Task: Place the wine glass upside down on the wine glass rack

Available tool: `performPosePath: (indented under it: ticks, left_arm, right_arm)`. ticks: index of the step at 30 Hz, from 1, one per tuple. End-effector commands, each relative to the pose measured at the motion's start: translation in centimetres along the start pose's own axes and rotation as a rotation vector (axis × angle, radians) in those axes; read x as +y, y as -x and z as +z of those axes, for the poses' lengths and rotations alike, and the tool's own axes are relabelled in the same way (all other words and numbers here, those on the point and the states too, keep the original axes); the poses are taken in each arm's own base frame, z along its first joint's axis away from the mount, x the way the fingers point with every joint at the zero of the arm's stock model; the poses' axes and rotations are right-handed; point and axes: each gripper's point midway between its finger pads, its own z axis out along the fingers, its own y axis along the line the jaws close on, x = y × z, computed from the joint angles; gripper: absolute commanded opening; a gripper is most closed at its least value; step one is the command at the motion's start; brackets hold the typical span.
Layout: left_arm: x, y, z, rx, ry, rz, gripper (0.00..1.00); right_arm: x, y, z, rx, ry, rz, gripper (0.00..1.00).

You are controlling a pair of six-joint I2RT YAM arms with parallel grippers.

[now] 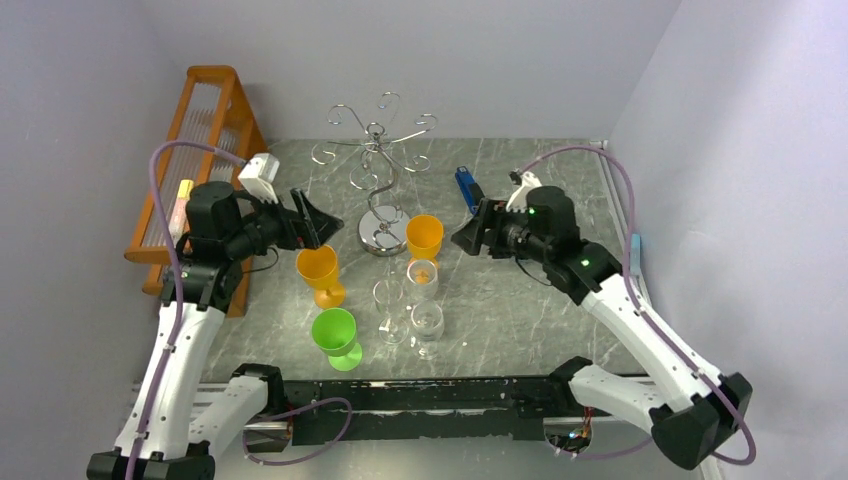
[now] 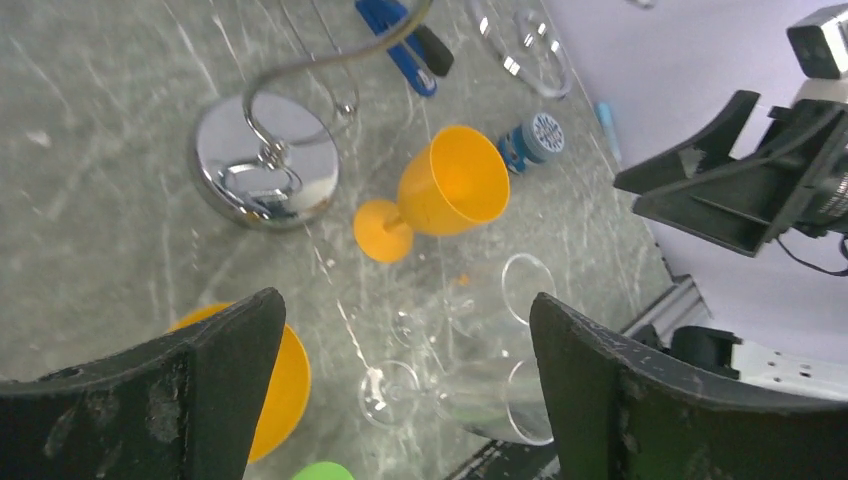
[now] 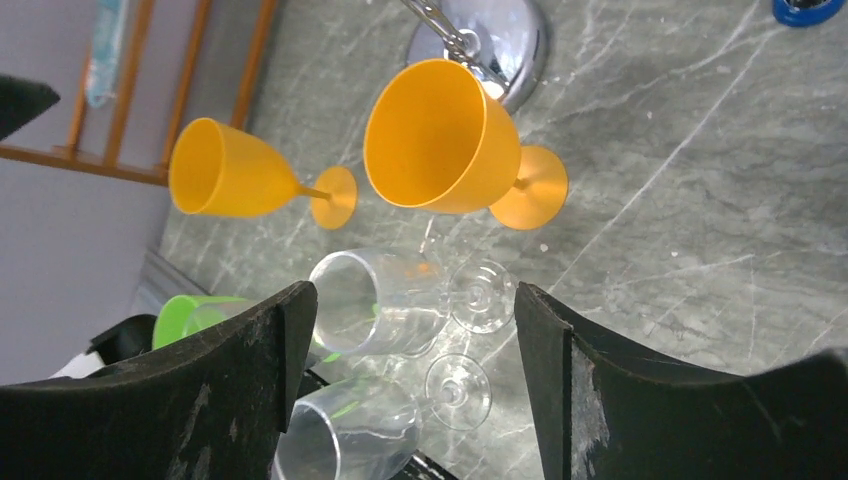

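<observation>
The chrome wine glass rack [image 1: 378, 165] stands at the back middle on its round mirrored base [image 1: 383, 236], and nothing hangs on its hooks. Three clear wine glasses [image 1: 388, 300] [image 1: 422, 276] [image 1: 427, 322] stand upright in a cluster in front of it. My left gripper [image 1: 318, 225] is open and empty, hovering left of the rack base above an orange glass [image 1: 318, 268]. My right gripper [image 1: 470, 232] is open and empty, hovering right of the second orange glass [image 1: 424, 238]. The left wrist view shows clear glasses [image 2: 480, 395] between its fingers [image 2: 240, 360]. The right wrist view shows clear glasses [image 3: 380, 300] too.
A green plastic glass [image 1: 335, 333] stands near the front. An orange wooden A-frame shelf [image 1: 205, 130] stands at the back left against the wall. A blue object [image 1: 466, 188] lies at the back right, behind my right gripper. Walls close in on three sides.
</observation>
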Motion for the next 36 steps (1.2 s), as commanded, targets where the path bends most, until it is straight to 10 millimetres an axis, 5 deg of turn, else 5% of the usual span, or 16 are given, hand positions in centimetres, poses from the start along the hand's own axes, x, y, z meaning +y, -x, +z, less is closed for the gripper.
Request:
performPosePath:
  ticks: [1, 7, 14, 18, 26, 36]
  left_arm:
    - [-0.7, -3.8, -0.5, 0.098, -0.048, -0.141, 0.97]
    - [0.8, -5.3, 0.4, 0.117, 0.011, -0.164, 0.86]
    - [0.9, -3.8, 0.6, 0.057, 0.037, -0.161, 0.82]
    - [1.1, -3.2, 0.7, 0.042, 0.054, -0.165, 0.83]
    - [1.1, -1.9, 0.7, 0.01, 0.072, -0.159, 0.85]
    - [-1.3, 2.6, -1.0, -0.068, 0.054, -0.105, 0.92]
  right_arm:
    - [-0.6, 0.1, 1.5, -0.033, -0.094, -0.003, 0.76]
    - [-0.9, -0.8, 4.9, -0.022, -0.182, 0.006, 0.67]
    - [-2.0, -1.4, 9.7, -0.037, -0.305, -0.022, 0.58]
    - [-2.8, -2.2, 11.1, -0.015, -0.367, -0.058, 0.44]
    - [-4.7, -1.3, 9.7, -0.033, -0.506, -0.113, 0.01]
    - [-3.9, 5.7, 2.7, -0.309, -0.567, -0.09, 0.0]
